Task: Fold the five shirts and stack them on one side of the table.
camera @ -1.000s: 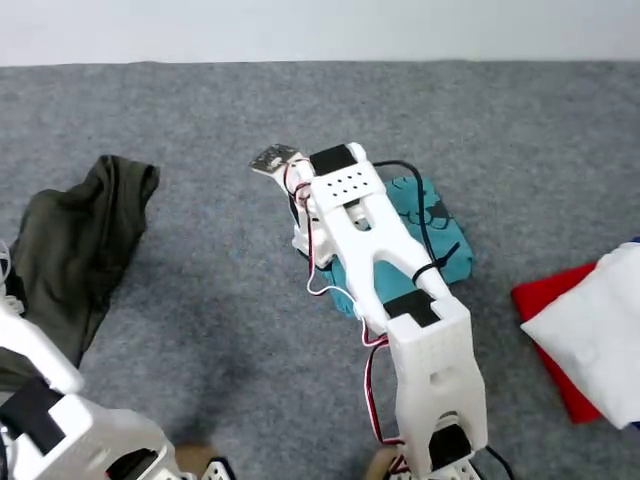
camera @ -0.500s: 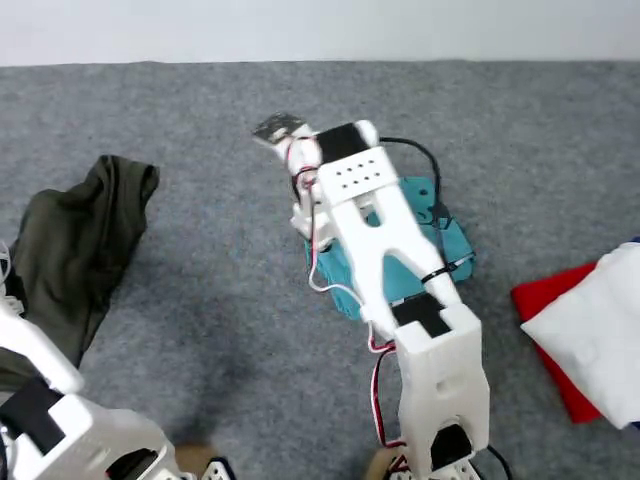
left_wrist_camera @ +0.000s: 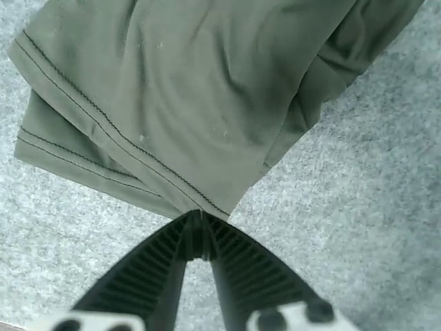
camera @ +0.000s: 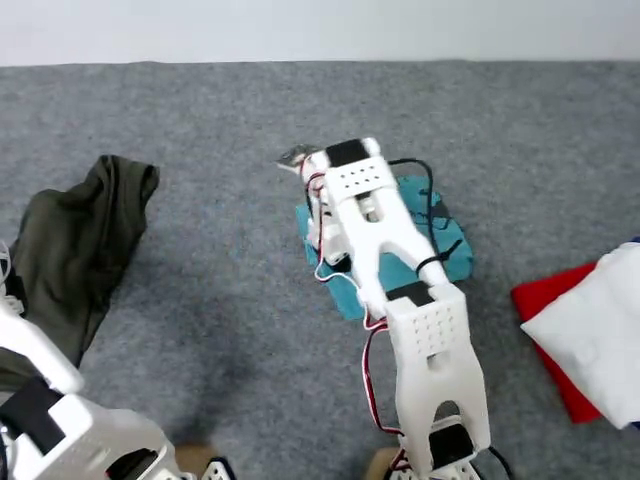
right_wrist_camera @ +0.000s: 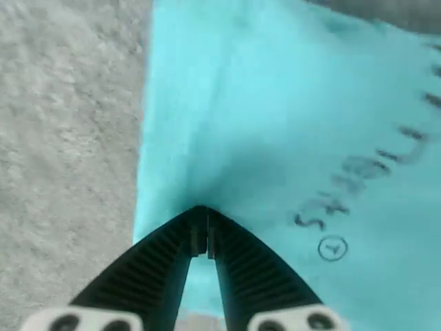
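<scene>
A folded teal shirt [camera: 445, 250] with dark print lies mid-table under my right arm [camera: 380, 230]. In the right wrist view my right gripper [right_wrist_camera: 200, 238] is shut, and its tips rest on the teal shirt [right_wrist_camera: 275, 124] near its side edge, where a crease runs away from them. Whether cloth is pinched is unclear. A crumpled olive shirt [camera: 80, 240] lies at the left. My left gripper [left_wrist_camera: 200, 231] is shut, its tips at the hem corner of the olive shirt [left_wrist_camera: 193, 89]. The left arm [camera: 50, 410] sits at the front left.
A white shirt [camera: 600, 320] lies on a red shirt [camera: 550, 320] at the right edge, with a bit of blue cloth [camera: 634, 243] beside them. Grey felt [camera: 220, 300] covers the table between the olive and teal shirts and along the back.
My right arm shifted slightly sideways and a little lower over the teal shirt. More of the shirt's left edge now shows. The left arm stayed still.
</scene>
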Controlling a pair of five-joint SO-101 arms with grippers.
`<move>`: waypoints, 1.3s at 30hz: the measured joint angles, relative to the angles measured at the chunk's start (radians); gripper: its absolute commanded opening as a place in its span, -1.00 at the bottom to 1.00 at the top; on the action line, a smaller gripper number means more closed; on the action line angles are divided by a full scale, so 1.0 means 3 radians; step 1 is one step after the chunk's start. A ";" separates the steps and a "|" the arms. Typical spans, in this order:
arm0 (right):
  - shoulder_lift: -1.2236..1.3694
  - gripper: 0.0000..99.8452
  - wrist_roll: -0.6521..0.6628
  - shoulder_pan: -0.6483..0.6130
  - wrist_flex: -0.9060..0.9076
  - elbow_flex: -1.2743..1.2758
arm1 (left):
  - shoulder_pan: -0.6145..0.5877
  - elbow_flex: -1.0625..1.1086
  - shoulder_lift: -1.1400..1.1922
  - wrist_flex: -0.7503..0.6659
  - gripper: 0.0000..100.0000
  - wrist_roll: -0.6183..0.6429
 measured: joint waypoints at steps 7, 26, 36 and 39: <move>-0.0005 -0.98 0.0000 -0.0159 0.0010 -0.0133 | 0.0000 0.0000 0.0000 0.0000 -0.99 0.0000; -0.1821 -0.98 -0.0655 0.0527 0.0220 0.0322 | 0.0000 0.0199 -0.0997 0.0066 -0.99 0.0000; -0.2394 -0.98 -0.2066 0.0716 0.0184 0.1683 | 0.0000 0.0767 -0.1632 0.0066 -0.99 0.0000; -0.2409 -0.98 -0.2429 0.0685 0.0066 0.1867 | 0.0000 0.0777 -0.1718 0.0066 -0.99 0.0000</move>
